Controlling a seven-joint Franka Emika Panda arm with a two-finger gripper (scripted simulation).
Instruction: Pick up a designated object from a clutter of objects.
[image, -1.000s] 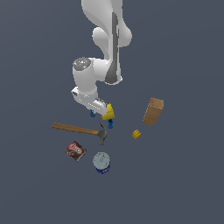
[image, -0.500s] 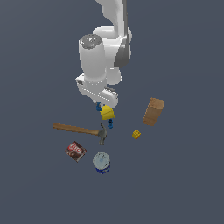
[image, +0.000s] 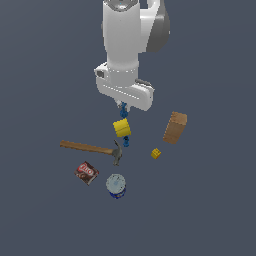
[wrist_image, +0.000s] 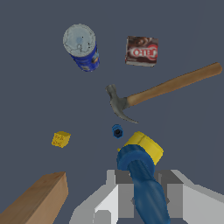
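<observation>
wrist view puts the mid-blue peg (wrist_image: 143, 186) at the lower centre of the frame, clamped between your gripper (wrist_image: 144, 199) fingers, which are closed in on its shaft so it points down at the clutter. in the exterior view the peg (image: 123, 107) hangs just under the arm's hand, above centre, clear of the floor, so the pick looks done. directly beneath it sits the yellow cup (image: 121, 128), with the darker blue piece (image: 126, 142) just below that, by the hammer (image: 92, 149) head. further out you have the small yellow brick (image: 156, 153), brown box (image: 175, 127), red-brown packet (image: 87, 172) and can (image: 116, 185).
</observation>
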